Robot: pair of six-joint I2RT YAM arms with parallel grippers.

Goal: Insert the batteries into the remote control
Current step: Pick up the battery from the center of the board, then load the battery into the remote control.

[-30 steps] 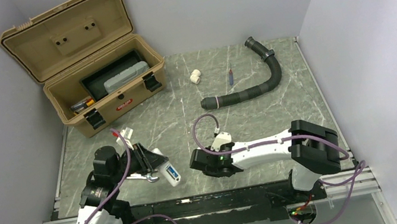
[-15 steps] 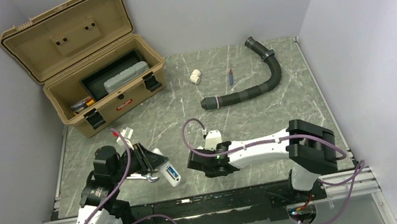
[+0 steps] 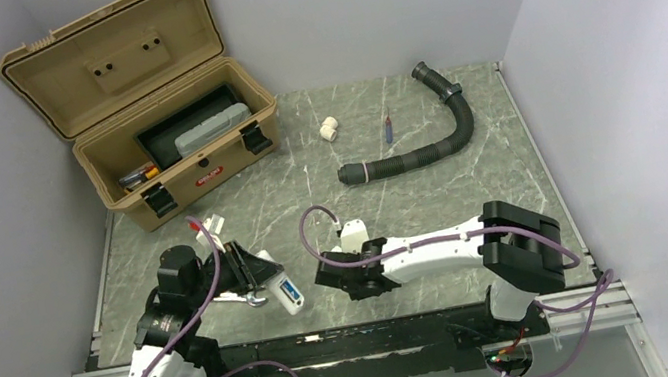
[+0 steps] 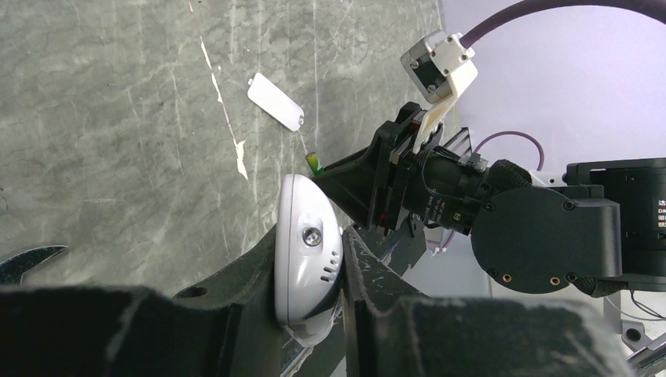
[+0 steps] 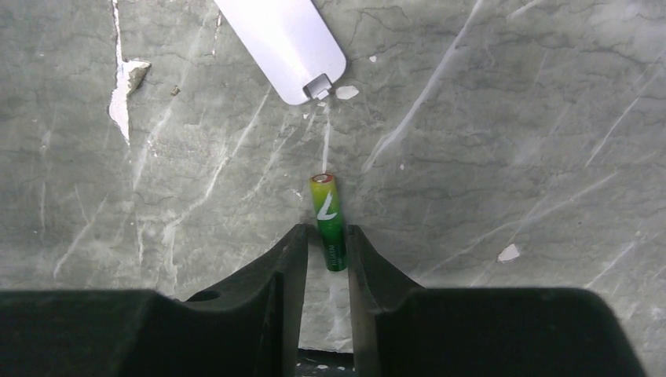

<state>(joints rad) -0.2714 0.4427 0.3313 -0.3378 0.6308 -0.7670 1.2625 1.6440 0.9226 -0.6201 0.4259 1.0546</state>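
Right wrist view gives me the clearest read: my right gripper has its fingers part open around the lower end of the green battery, not yet gripping it. The battery sticks out ahead of the tips toward the top of the frame. Above it, at top centre, the white cover lies flat on the table, apart from the battery.

On the left wrist view my left gripper is clamped on the remote, a finger on either side, with the remote's rounded end pointing up the frame. The right gripper's tips sit just beside that end, to its right. The battery's green tip shows there, near the remote; I cannot tell whether they touch.

From the top external view both grippers meet low in the frame, left of centre. A blue patch shows on the remote's upper face; I cannot tell if that is the other battery. The open toolbox stands at upper left, and a black hose lies at upper right.
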